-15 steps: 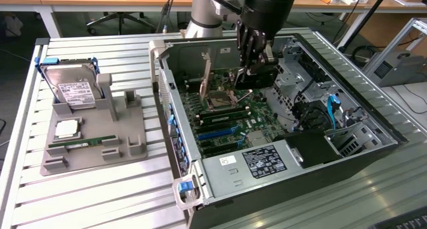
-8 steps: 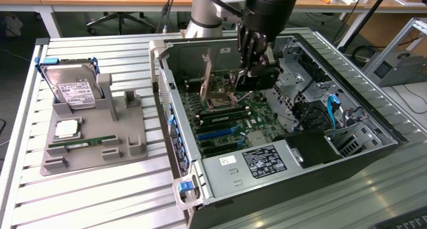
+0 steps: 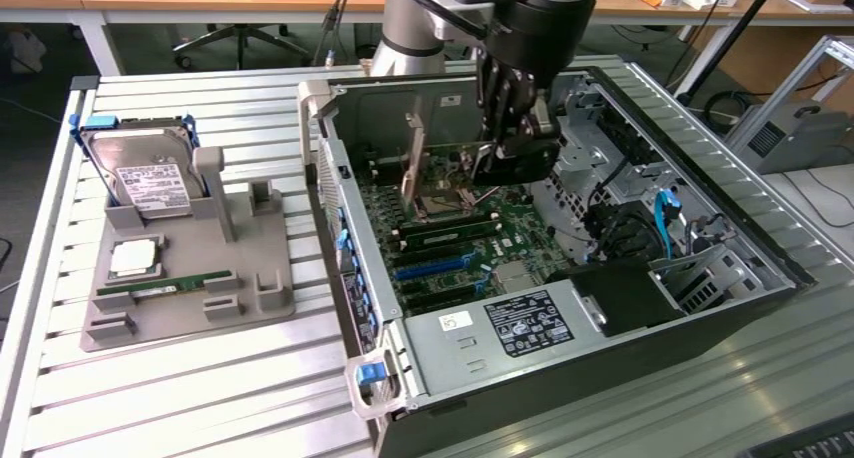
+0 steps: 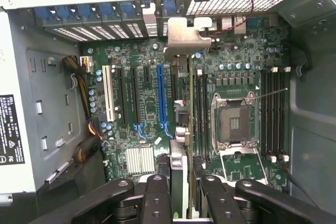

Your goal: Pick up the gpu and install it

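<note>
My gripper (image 3: 514, 163) reaches down inside the open computer case (image 3: 350, 278) and is shut on the gpu (image 4: 178, 169). The wrist view sees the card edge-on between the two black fingers (image 4: 157, 192). The card runs from the fingers to its silver bracket (image 4: 181, 38), short of the case's rear slot openings. It stands upright over the motherboard (image 4: 142, 124), just beside the long blue slot (image 4: 161, 95). In the exterior view the bracket end (image 3: 416, 158) stands upright, clear of the case's rear wall. I cannot tell whether the card's edge sits in a slot.
On the exterior view's left a grey holder (image 3: 254, 278) carries a hard drive (image 3: 147, 183), a processor chip (image 3: 134, 258) and a RAM stick (image 3: 167, 285). Inside the case are the CPU socket (image 4: 233, 124), the power supply (image 3: 534, 323) and drive bays (image 3: 694, 268).
</note>
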